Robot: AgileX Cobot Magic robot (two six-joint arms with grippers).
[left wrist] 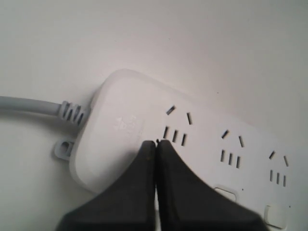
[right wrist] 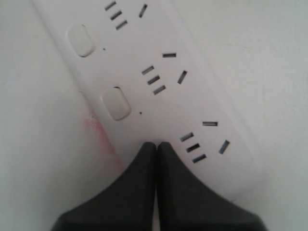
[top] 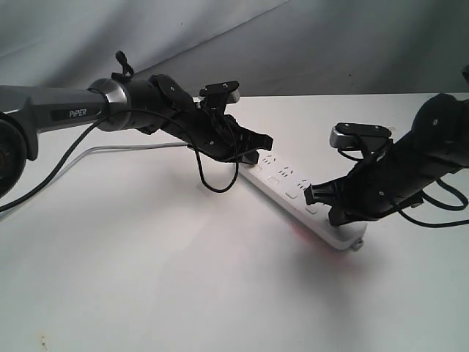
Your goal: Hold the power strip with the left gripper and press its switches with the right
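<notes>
The white power strip (top: 304,198) lies slantwise on the table, its grey cord (top: 124,147) leading off to the left. My left gripper (top: 256,147), on the arm lettered "PiPER", is shut, its tips resting on top of the strip's cord end (left wrist: 120,125) beside the first socket. My right gripper (top: 316,196) is shut too, tips down on the strip near its tab end. In the right wrist view the tips (right wrist: 156,144) sit just past a white switch (right wrist: 116,103), beside the last socket; another switch (right wrist: 80,40) shows farther along. A reddish glow tints the table beside the strip.
The white table (top: 146,279) stretches toward the front and left. A grey backdrop (top: 293,44) rises behind it. A loose black cable loop (top: 216,180) hangs under the left wrist. The strip's small tab (top: 357,246) sticks out at the near end.
</notes>
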